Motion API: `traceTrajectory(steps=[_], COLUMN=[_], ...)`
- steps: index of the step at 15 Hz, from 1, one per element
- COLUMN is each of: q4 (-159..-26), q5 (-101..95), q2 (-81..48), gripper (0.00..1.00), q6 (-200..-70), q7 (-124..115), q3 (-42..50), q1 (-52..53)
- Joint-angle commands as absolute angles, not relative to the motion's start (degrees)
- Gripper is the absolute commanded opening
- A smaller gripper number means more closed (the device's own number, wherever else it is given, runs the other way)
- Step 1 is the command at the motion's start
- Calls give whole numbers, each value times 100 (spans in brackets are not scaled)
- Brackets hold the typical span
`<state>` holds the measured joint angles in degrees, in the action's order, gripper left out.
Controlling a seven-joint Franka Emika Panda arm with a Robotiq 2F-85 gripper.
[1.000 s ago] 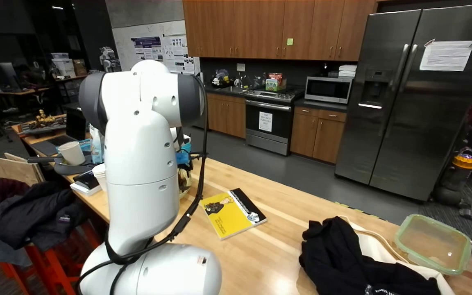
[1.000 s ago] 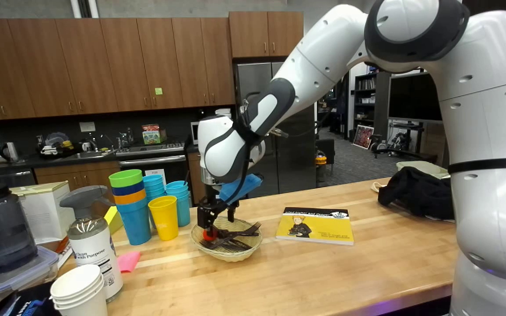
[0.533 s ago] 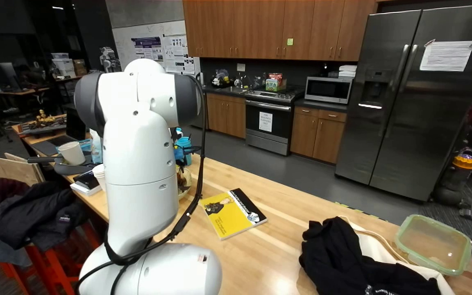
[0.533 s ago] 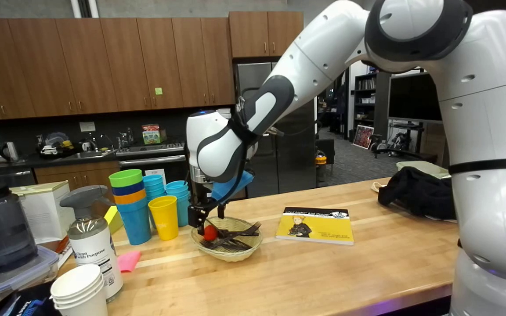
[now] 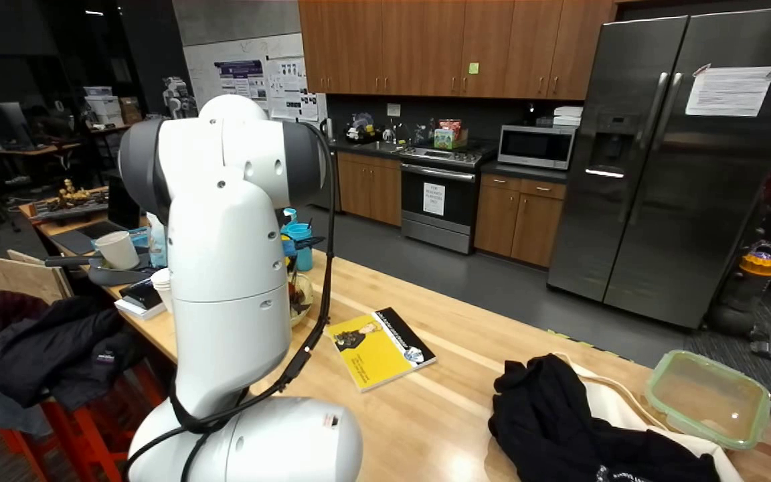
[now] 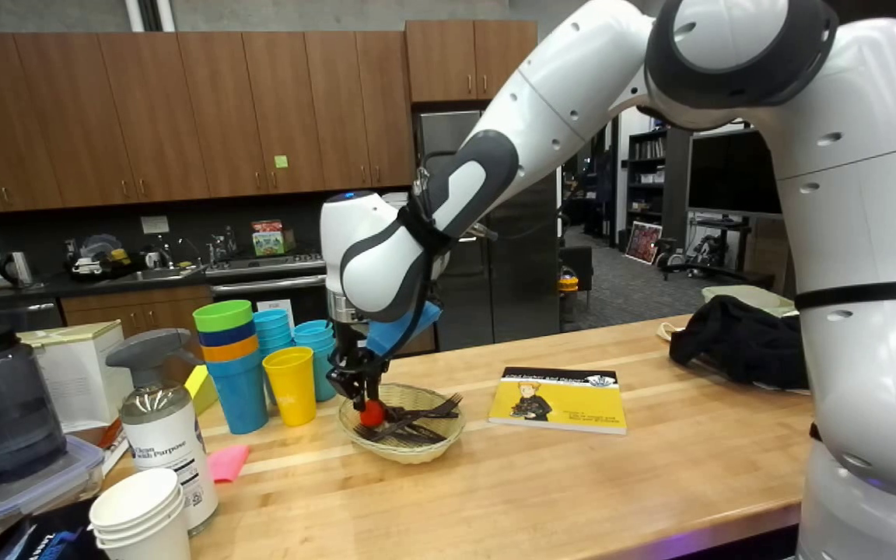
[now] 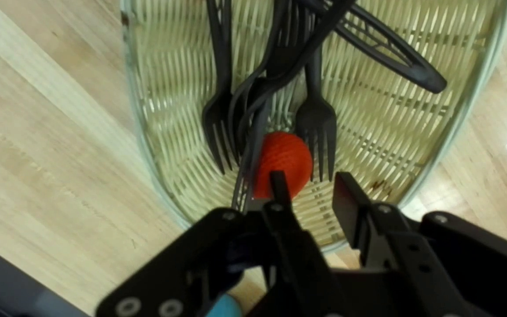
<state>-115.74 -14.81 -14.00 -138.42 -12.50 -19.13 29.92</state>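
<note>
Gripper [image 7: 310, 185] hangs at lower centre of the wrist view, fingers parted, one hiding part of the red ball [image 7: 286, 152] among black forks [image 7: 317, 116] inside the basket [image 7: 170, 123]; its weave lies open toward the right-hand rim, wooden tabletop [image 7: 38, 154] beyond the left.

Arm [image 6: 557, 101] white, glossy, smoothly rounded; dark-grey joint bands [image 6: 736, 87]; small recessed screw holes [image 6: 831, 138]. Black cable [image 5: 298, 365] looped along outside, black strap [image 6: 868, 292]. Bright-blue wrap [image 6: 401, 330] near wrist [image 6: 370, 257]. Gripper [image 7: 310, 181] black, angular, round metallic screws [image 7: 171, 307], blunt narrow fingers [image 7: 280, 189].
</note>
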Motion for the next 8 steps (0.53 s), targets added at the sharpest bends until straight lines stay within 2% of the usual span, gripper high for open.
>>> traceTrajectory(steps=[1,2,3,5,8], q4=[-11537,-11562,-11579,-11616,-11663], q5=[-1515,-1489,-1467,-1375,-1270], q2=[-1398,-1385,-1379,-1380,-1403], gripper=[2,23,41,46,63], q6=[-13774,-13791,-13800,-13839,-13873], q7=[-1247,-1249,-1256,-1214,-1176], q3=[-1920,-1915,-1904,-1892,-1876], q1=[2939,2922,2900,2821,2706])
